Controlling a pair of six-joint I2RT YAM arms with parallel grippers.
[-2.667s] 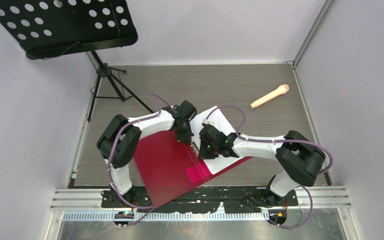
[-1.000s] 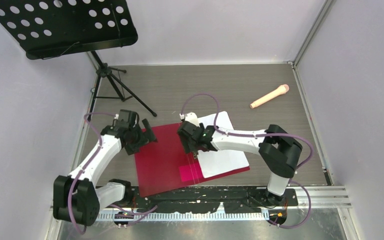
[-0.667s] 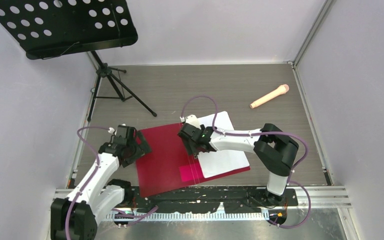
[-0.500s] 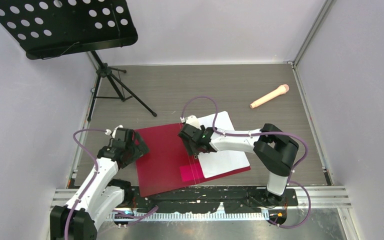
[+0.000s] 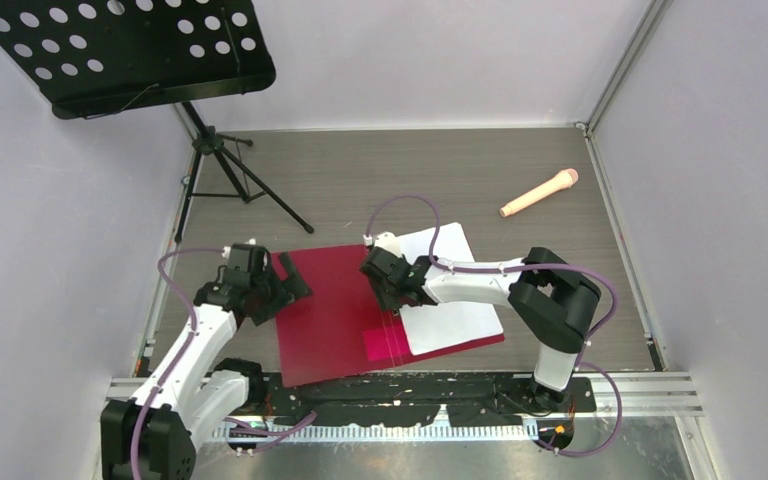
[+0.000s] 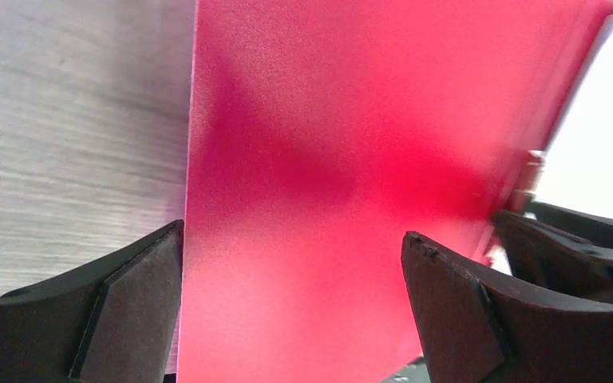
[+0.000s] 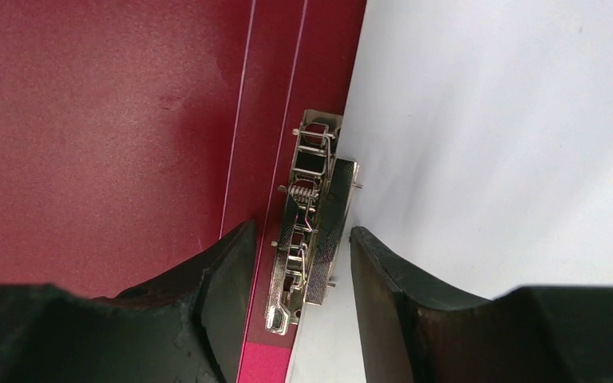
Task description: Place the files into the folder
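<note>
The folder (image 5: 325, 310) lies open and flat on the table, dark red, with its metal spine clip (image 7: 307, 231) down the middle. The files (image 5: 452, 290), white sheets, rest on its right half beside the clip. My right gripper (image 5: 393, 290) hangs over the spine, open; its fingers (image 7: 223, 279) straddle the clip with a thin gap on each side. My left gripper (image 5: 282, 284) is wide open over the left edge of the folder's red cover (image 6: 327, 159), holding nothing. A pink patch (image 5: 384, 343) shows near the spine's near end.
A black music stand (image 5: 130, 50) on a tripod (image 5: 228, 165) occupies the far left. A beige microphone (image 5: 540, 192) lies at the far right. Grey walls enclose the table; a metal rail (image 5: 410, 395) runs along the near edge.
The right gripper's jaws have widened around the spine clip. The left gripper has risen a little and moved left, onto the cover's left edge, still wide open.
</note>
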